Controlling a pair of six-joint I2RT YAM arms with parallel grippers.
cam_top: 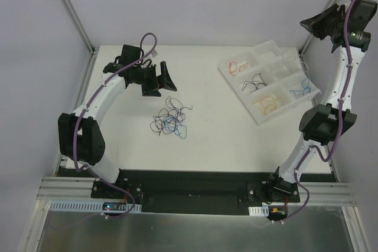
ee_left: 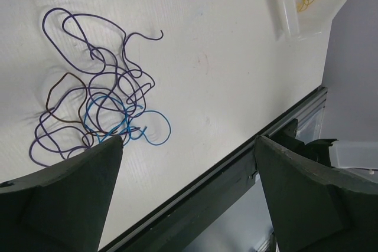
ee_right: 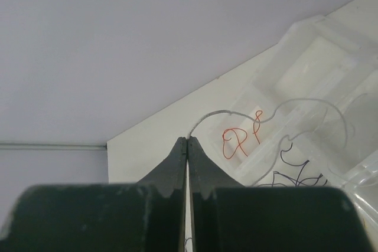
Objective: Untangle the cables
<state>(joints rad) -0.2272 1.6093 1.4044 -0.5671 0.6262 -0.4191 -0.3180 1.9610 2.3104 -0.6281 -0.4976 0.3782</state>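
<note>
Left claw (ee_left: 188, 141) gapes wide, empty, near the tangled cables (cam_top: 170, 119) on the middle of the surface (cam_top: 224, 146); right claw (ee_right: 188, 140) is pinched shut on a thin grey cable (ee_right: 215, 113), raised near the tray (cam_top: 266, 116) at the far right corner; inside: red cable (cam_top: 238, 66), black cable (cam_top: 255, 82), blue cable (cam_top: 301, 88), orange cable (cam_top: 267, 104).

Smooth cables (cam_top: 170, 120), translucent plastic tray (cam_top: 239, 95)

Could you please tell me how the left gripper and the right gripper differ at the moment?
The left gripper is wide open; the right gripper is shut. The left gripper holds nothing and faces the tangled cables on the table; the right gripper, raised high, appears to pinch a thin grey cable trailing toward the tray. Both are dark two-finger grippers.
</note>
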